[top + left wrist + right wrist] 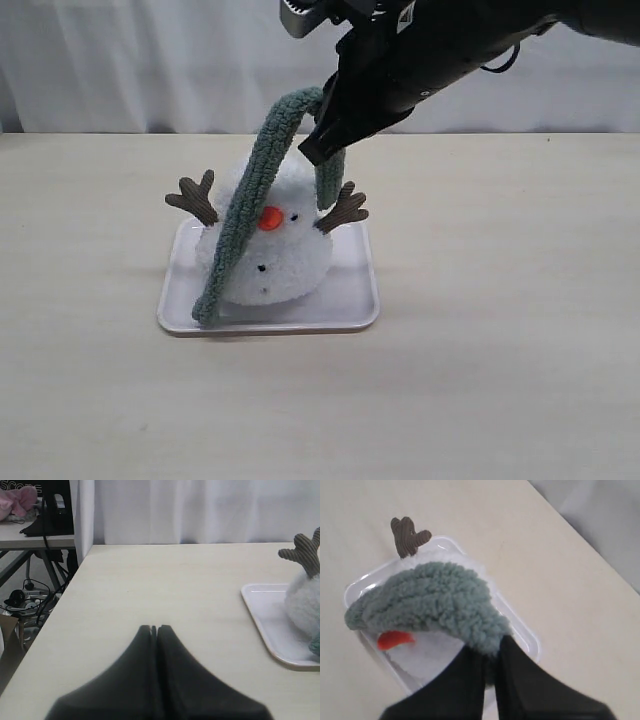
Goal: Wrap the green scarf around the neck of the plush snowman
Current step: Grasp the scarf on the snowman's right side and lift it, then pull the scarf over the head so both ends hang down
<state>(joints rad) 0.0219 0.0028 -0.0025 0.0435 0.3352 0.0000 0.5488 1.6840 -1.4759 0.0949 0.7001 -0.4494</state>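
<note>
The plush snowman (pixel 285 255) sits on a white tray (pixel 350 305), white and fluffy with an orange nose and brown twig arms. The green scarf (pixel 245 205) is lifted above its head and hangs down its left side to the tray. My right gripper (pixel 322 135) is shut on the scarf's upper part, above the snowman; a short end dangles below the jaws. From the right wrist, the scarf (pixel 435 602) bunches at the right gripper (pixel 492 647), over the snowman (pixel 427 655). My left gripper (pixel 154 628) is shut and holds nothing, over bare table left of the tray (pixel 270 625).
The pale wooden table (pixel 500 300) spreads wide around the tray. A white curtain (pixel 150 60) hangs behind it. Past the table's left edge stand a side table and cables (pixel 30 545).
</note>
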